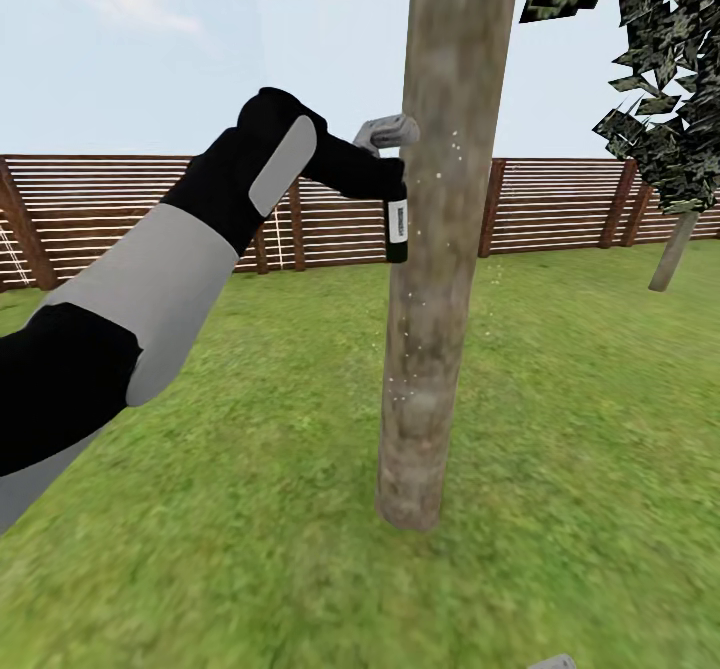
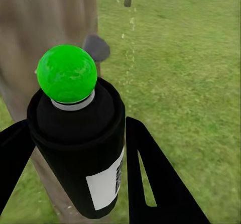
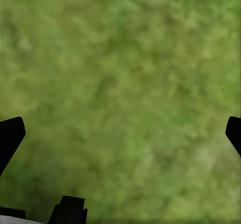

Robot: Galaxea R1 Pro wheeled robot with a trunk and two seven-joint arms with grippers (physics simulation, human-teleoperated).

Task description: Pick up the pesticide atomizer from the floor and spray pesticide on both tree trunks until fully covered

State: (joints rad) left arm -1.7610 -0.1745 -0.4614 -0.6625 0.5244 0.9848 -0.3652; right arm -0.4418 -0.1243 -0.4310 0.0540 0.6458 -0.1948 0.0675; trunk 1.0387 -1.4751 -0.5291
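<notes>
A thick, mottled grey-brown tree trunk rises from the lawn in the middle of the head view. My left gripper is raised beside it, shut on the pesticide atomizer, a black bottle with a white label and a grey spray head touching the bark. In the left wrist view the atomizer sits between my two black fingers, a green ball on its top, the trunk just behind. Pale droplets speckle the bark. A second tree leans at the far right. My right gripper hangs open over grass.
A brown slatted wooden fence closes off the lawn behind the trees. Green grass spreads all round the near trunk. Leaf canopy hangs at the upper right. A small grey part shows at the bottom edge.
</notes>
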